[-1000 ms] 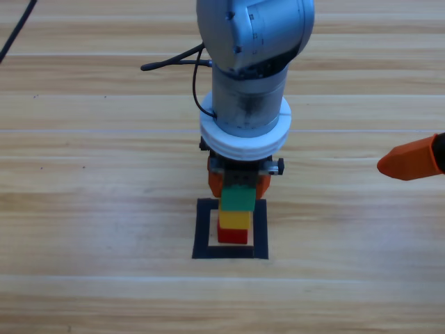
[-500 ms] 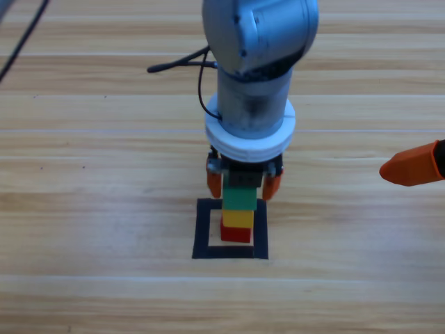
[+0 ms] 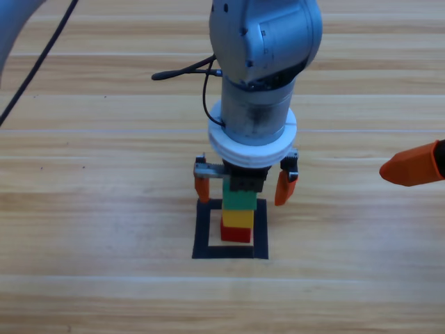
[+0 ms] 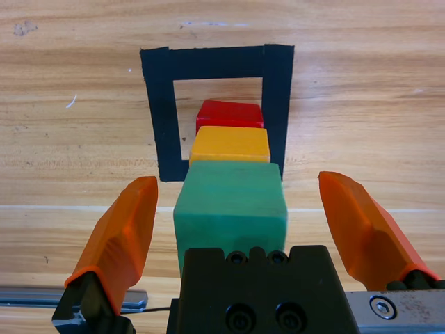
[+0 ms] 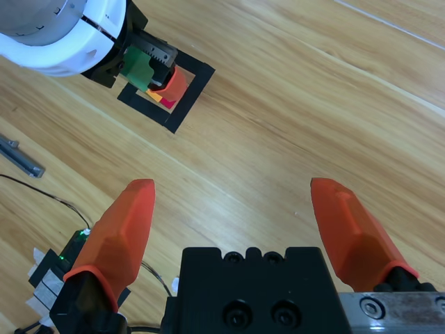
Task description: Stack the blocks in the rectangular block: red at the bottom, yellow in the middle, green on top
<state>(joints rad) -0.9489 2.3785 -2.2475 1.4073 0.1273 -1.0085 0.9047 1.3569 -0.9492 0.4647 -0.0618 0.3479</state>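
Note:
Inside the rectangular block of black tape stands a stack: red cube at the bottom, yellow cube on it, green cube on top. My left gripper hangs over the stack, open, one orange finger on each side of the green cube with a gap to it. At the right edge my right gripper waits open over bare wood. The right wrist view shows the green cube far off.
A black cable trails from the left arm across the table's far side. A thin metal rod and a small board with wires lie on the wood in the right wrist view.
The left gripper's jaws have spread apart and let go of the green cube, which stays on the yellow one. The right gripper has not moved.

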